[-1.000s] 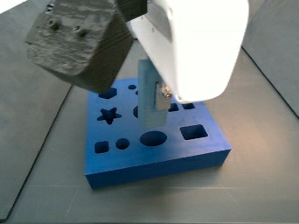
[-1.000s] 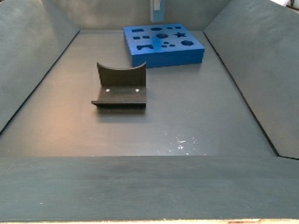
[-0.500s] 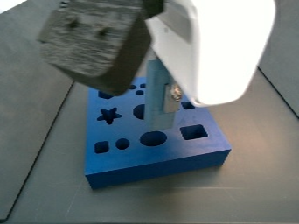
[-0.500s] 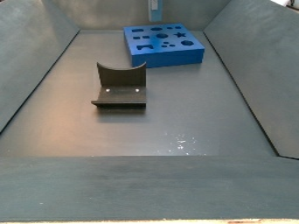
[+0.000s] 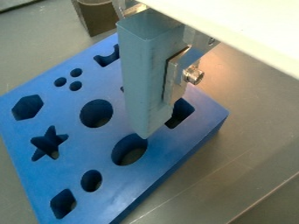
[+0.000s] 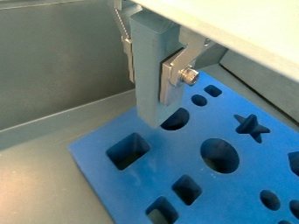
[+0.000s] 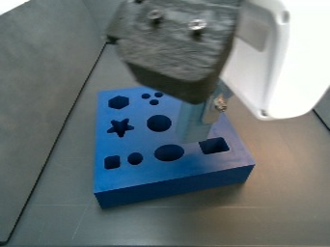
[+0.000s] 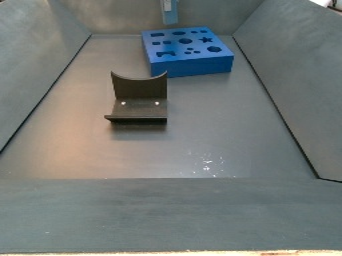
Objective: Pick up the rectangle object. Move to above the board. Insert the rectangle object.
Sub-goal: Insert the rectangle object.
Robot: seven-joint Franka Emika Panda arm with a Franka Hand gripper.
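The gripper (image 5: 158, 74) hangs over the board (image 5: 70, 149), its jaws closed on the rectangle object (image 5: 149, 79), which stands upright between the silver fingers (image 5: 177, 70) with only its lower end reaching down below them. In both wrist views the block's lower end sits directly over the board's top, near a round hole (image 5: 131, 151) and a square one (image 6: 128, 150); whether it touches the surface or has entered any hole cannot be told. No brand, label or writing can be read on any of these things. In a side view the arm's grey wrist (image 7: 175, 39) hides most of the block, leaving only a strip of it (image 7: 196, 121) above the board (image 7: 168, 174). Another side view shows the fixture (image 8: 136, 100), well apart from the gripper, and the board (image 8: 187, 52) beyond it.
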